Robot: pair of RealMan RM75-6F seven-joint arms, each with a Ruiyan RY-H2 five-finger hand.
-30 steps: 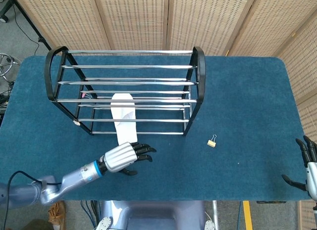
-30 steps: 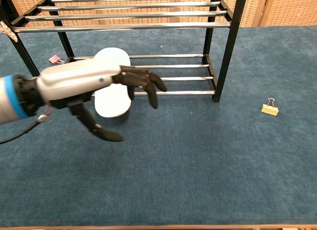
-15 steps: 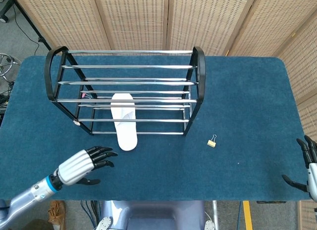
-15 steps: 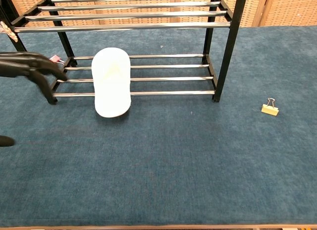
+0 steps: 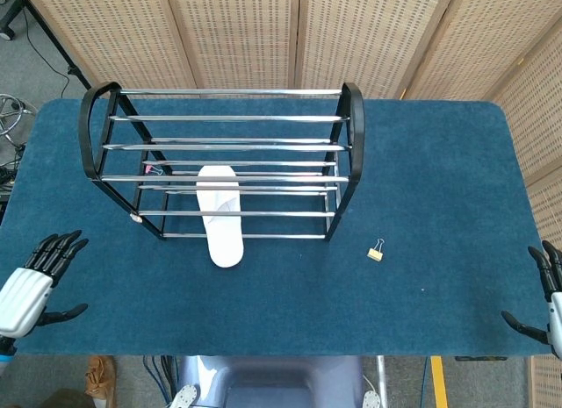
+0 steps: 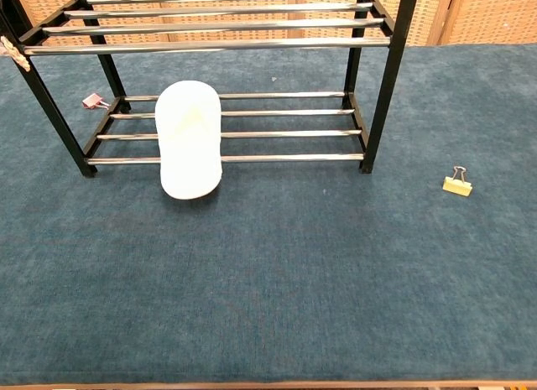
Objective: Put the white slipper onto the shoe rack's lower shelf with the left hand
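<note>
The white slipper [image 5: 219,213] [image 6: 190,138] lies across the lower shelf bars of the black and chrome shoe rack [image 5: 224,118] [image 6: 252,135], its heel end sticking out past the front bar over the blue table. My left hand [image 5: 33,281] is at the table's near left corner, well away from the slipper, fingers spread and holding nothing. My right hand [image 5: 546,294] sits at the far right edge, partly cut off by the frame, fingers apart and empty. Neither hand shows in the chest view.
A small gold binder clip [image 5: 376,251] [image 6: 456,183] lies on the blue cloth right of the rack. A pink clip [image 6: 91,100] sits at the rack's rear left foot. Wicker screens stand behind the table.
My left hand has pulled back from just in front of the slipper to the near left corner of the table. The slipper stays on the lower shelf. The right hand has barely moved.
</note>
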